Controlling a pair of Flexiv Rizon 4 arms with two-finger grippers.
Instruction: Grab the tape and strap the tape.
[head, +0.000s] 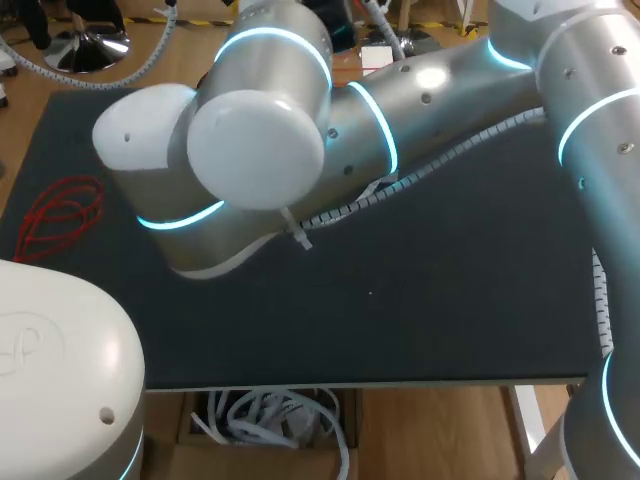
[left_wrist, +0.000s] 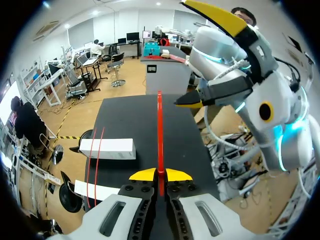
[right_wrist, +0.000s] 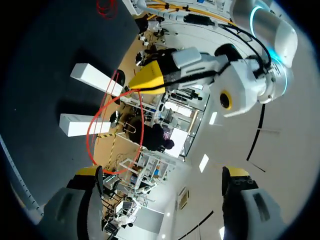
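Tape (left_wrist: 160, 125): we are pinching it in the left gripper (left_wrist: 160, 174); right gripper (right_wrist: 162, 172), spread wide and empty, should straddle it squarely.

Counter (head: 420, 320): dark and flat, with a pale strip along its front edge. In the head view the robot's arms cover much of it.
Red tape (head: 60, 212): a loose bundle of loops lying flat on the counter, close to its left edge.
First white box (left_wrist: 107, 148): long and narrow, lying on its side on the dark surface.
Second white box (left_wrist: 95, 191): the same long shape, also lying flat. It is near the first box but apart from it, closer to the counter's edge.
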